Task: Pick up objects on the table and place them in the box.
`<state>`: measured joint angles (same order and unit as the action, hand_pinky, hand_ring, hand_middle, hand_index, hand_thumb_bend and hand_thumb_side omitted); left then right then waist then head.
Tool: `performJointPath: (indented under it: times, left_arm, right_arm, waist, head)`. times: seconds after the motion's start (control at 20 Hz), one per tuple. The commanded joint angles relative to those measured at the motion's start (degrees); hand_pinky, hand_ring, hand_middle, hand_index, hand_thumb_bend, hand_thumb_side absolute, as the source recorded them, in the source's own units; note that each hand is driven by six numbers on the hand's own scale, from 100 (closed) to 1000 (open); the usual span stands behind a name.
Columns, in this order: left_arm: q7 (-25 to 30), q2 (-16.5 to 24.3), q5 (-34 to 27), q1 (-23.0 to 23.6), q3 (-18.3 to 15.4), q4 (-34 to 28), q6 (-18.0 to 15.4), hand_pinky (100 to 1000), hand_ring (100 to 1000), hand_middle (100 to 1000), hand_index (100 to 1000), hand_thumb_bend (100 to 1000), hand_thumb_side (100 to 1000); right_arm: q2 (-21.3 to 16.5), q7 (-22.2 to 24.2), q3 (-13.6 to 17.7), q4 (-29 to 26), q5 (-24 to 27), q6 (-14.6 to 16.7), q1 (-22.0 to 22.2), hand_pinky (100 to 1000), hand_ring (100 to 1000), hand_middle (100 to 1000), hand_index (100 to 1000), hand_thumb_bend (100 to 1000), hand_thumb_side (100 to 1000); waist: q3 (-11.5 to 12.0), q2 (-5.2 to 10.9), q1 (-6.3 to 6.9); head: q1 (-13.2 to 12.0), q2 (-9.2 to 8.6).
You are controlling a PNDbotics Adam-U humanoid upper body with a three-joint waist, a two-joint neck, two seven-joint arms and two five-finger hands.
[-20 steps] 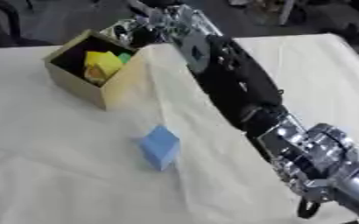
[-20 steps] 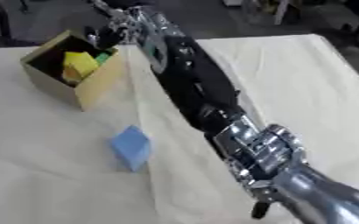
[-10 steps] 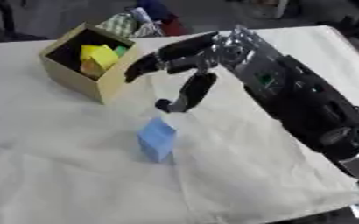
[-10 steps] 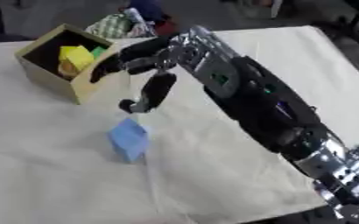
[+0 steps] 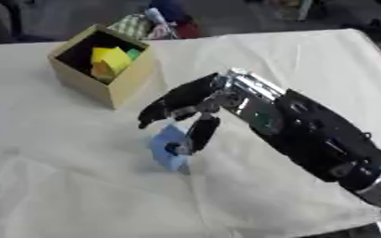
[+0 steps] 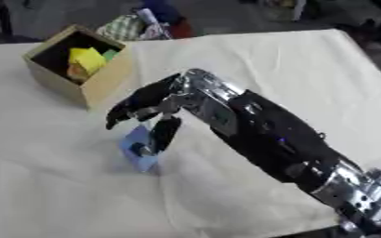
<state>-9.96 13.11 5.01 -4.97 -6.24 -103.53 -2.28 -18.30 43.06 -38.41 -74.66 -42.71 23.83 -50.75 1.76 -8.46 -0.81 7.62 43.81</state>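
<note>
Block [image 5: 167, 148], blue, lies on the cloth-covered bench [image 5: 307, 56] near its middle, well short of the box [image 5: 104, 90] at the far left corner. Right hand [image 5: 195, 108] is directly over it: fingers [image 5: 157, 110] spread wide past the block's far side, thumb down against its near-right face, not yet closed. Left hand barely seen at the left edge. Block appears slightly tilted.
</note>
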Motion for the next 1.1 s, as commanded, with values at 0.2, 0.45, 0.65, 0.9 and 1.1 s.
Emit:
performJointPath:
  times: [0.2,0.45,0.65,0.9,1.1]
  left_arm:
    - [0.0,1.0,-0.1,-0.7,-0.3,-1.0,-0.1,646,628,614,755,100,746]
    - [0.0,1.0,0.0,-0.5,-0.3,-1.0,-0.1,646,628,614,755,100,748]
    - [0.0,1.1,0.1,-0.4,-0.4,-1.0,-0.1,646,627,613,755,100,748]
    - [0.0,1.2,0.1,-0.4,-0.4,-1.0,-0.1,646,627,613,755,100,749]
    - [0.0,1.1,0.1,-0.4,-0.3,-1.0,-0.1,646,626,612,755,100,749]
  right_arm:
    - [-0.8,8.9,1.7,0.7,-2.8,12.2,-0.6,975,1000,1000,1000,100,453]
    - [-2.6,8.9,2.5,-3.1,1.9,10.1,-1.6,974,1000,1000,1000,100,440]
    - [-4.3,8.9,1.8,-6.0,6.7,7.6,-1.8,974,1000,1000,1000,100,471]
    - [-4.8,8.9,-1.4,-5.8,5.4,8.3,-1.0,972,1000,1000,1000,122,256]
    - [-4.0,8.9,-1.0,-3.7,-1.0,11.1,0.0,971,1000,1000,1000,248,237]
  waist:
    - [0.1,0.63,0.39]
    - [-0.3,0.66,0.17]
    - [-0.3,0.69,-0.01]
    - [-0.1,0.59,-0.2]
    - [0.0,0.43,-0.08]
  head:
    - [-0.6,-0.22]
    - [-0.9,-0.04]
    - [-1.0,0.04]
    - [-0.9,-0.01]
    - [-0.9,-0.19]
